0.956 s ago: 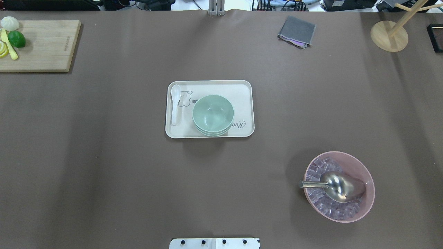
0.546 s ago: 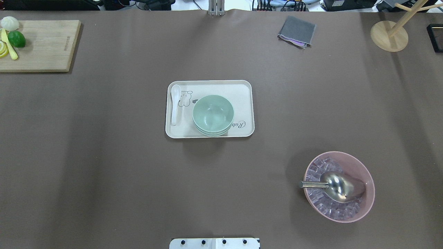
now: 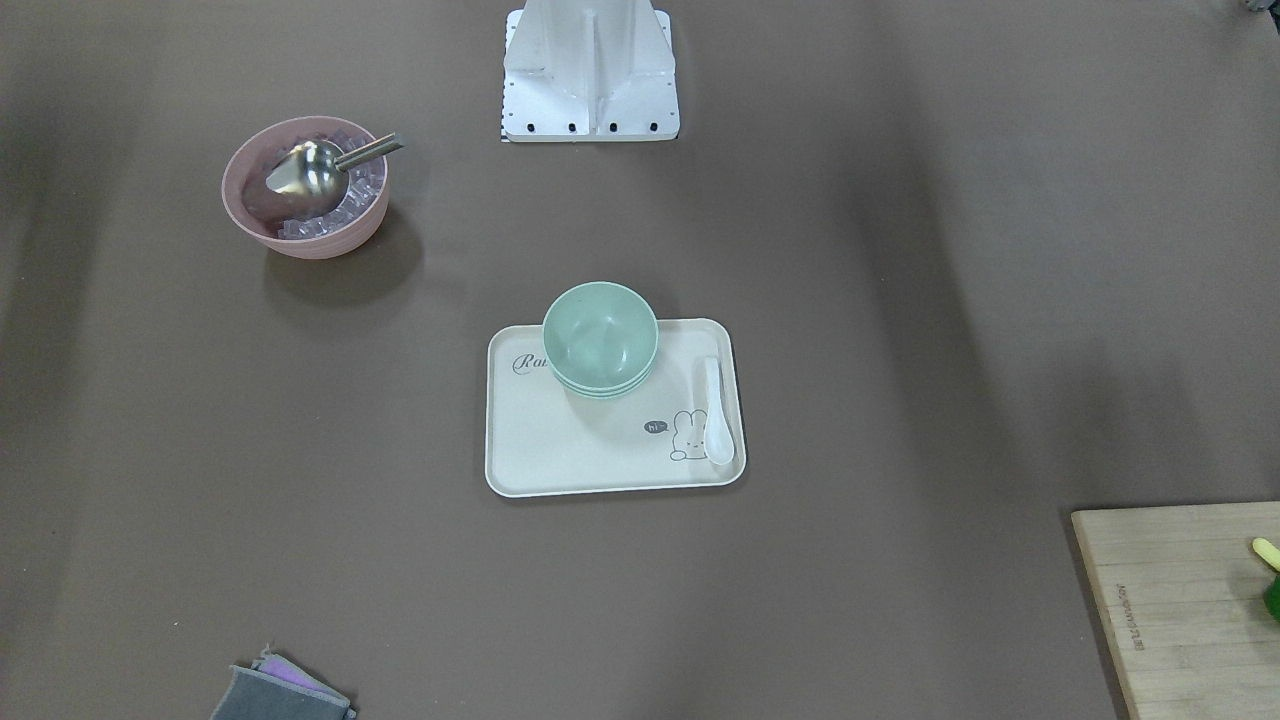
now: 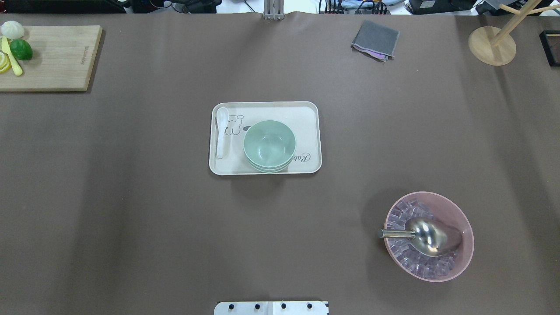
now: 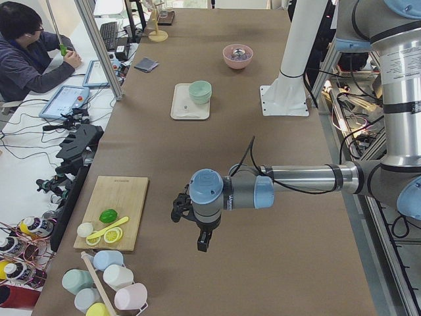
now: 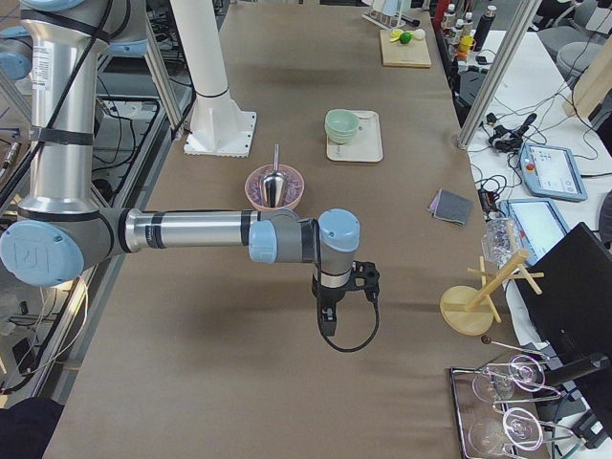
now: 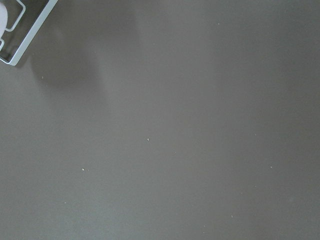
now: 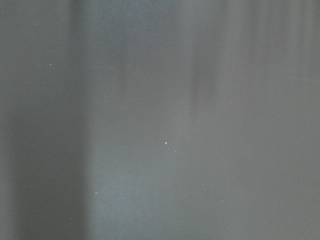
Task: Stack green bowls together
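Three pale green bowls (image 4: pixel 269 144) sit nested in one stack on a cream tray (image 4: pixel 306 113) at the table's middle. The stack also shows in the front-facing view (image 3: pixel 600 338) and, small, in the side views (image 5: pixel 200 91) (image 6: pixel 341 124). My left gripper (image 5: pixel 204 240) hangs over bare table far from the tray, near the cutting-board end. My right gripper (image 6: pixel 328 323) hangs over bare table at the other end, past the pink bowl. Both show only in side views, so I cannot tell whether they are open or shut. Both wrist views show brown table, the left one also the edge of a white object in a corner.
A white spoon (image 4: pixel 222 131) lies on the tray beside the stack. A pink bowl (image 4: pixel 463 227) holds ice cubes and a metal scoop (image 4: pixel 431 236). A cutting board (image 4: pixel 57 57) with fruit, a grey cloth (image 4: pixel 375 40) and a wooden stand (image 4: pixel 492 46) sit along the far edge.
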Robot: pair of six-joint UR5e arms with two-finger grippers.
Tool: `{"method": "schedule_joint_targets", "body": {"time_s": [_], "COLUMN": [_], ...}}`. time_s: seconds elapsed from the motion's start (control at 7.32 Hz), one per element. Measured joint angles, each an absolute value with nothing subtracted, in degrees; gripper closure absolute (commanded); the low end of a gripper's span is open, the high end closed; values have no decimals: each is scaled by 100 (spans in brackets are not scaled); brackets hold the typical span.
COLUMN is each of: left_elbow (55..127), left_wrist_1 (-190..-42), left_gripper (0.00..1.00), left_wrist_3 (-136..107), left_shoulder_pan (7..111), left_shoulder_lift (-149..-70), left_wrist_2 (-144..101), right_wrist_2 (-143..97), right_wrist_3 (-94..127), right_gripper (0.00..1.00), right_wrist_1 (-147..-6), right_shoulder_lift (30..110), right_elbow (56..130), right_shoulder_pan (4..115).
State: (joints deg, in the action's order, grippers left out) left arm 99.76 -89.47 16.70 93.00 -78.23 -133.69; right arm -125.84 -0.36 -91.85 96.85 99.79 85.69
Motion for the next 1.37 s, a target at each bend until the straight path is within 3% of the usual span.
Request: {"method": "schedule_joint_targets", "body": {"time_s": [1.37], "left_elbow": [9967], "left_wrist_1": [-8947], "left_gripper": [2], "left_wrist_3": [1670], "left_shoulder_pan": [9308], "left_shoulder_lift": [-7811], "left_wrist_2": [-13360], "right_wrist_2": [-12744], "right_wrist_3": [-35], "right_gripper": [0], "right_wrist_1": [-9185], "right_shoulder_lift": [9747], "right_elbow": [9947], "right_shoulder_pan": [8561]}}
